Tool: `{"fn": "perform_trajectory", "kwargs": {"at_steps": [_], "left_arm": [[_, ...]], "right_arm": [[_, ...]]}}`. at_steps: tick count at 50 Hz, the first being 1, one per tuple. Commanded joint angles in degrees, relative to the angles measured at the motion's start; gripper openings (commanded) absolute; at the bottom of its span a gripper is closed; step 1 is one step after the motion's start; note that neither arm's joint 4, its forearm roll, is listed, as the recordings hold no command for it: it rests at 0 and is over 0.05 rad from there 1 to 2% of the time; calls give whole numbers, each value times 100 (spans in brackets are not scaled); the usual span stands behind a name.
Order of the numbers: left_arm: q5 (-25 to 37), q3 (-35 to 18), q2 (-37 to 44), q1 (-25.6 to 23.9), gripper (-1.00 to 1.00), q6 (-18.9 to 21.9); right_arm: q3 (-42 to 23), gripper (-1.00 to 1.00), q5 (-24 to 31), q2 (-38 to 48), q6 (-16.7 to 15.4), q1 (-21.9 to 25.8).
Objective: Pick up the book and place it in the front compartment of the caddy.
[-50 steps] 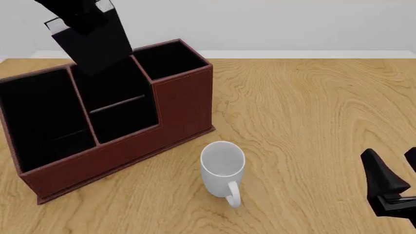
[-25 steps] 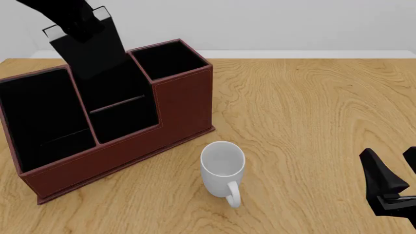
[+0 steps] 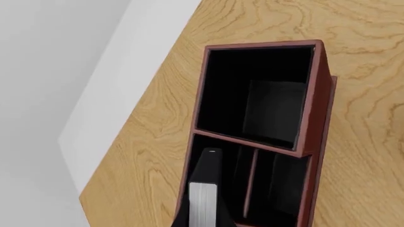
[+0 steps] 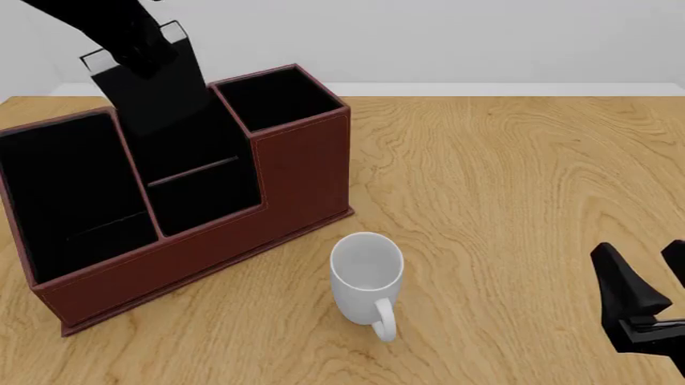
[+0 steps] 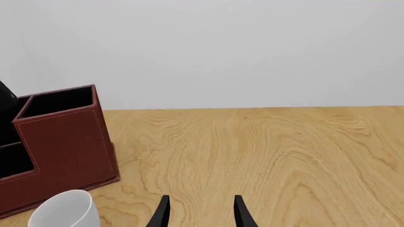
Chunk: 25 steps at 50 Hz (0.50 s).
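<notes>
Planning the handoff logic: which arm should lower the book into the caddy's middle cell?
Left. Its gripper holds the book over that cell; the right gripper is open, far off.

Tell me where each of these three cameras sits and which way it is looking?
Front view: above and behind the arms, looking down the table at the caddy, mug and book in the left gripper; right gripper low at the right.
Left wrist view: above the caddy, looking down along the book.
Right wrist view: low over the table, facing the wall; fingertips show.
All share the caddy.
</notes>
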Motion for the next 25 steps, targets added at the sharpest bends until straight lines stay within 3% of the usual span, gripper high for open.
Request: {"fn": "perform_trajectory", "kwargs": {"at_steps": [1,25], "left_arm": [[-76,-77,140,-48,-100,65],[-392,303,365,119,-100,165]], "right_arm": [[0,100,-32,43,7,-1],[1,100,-36,95,35,-23]]}}
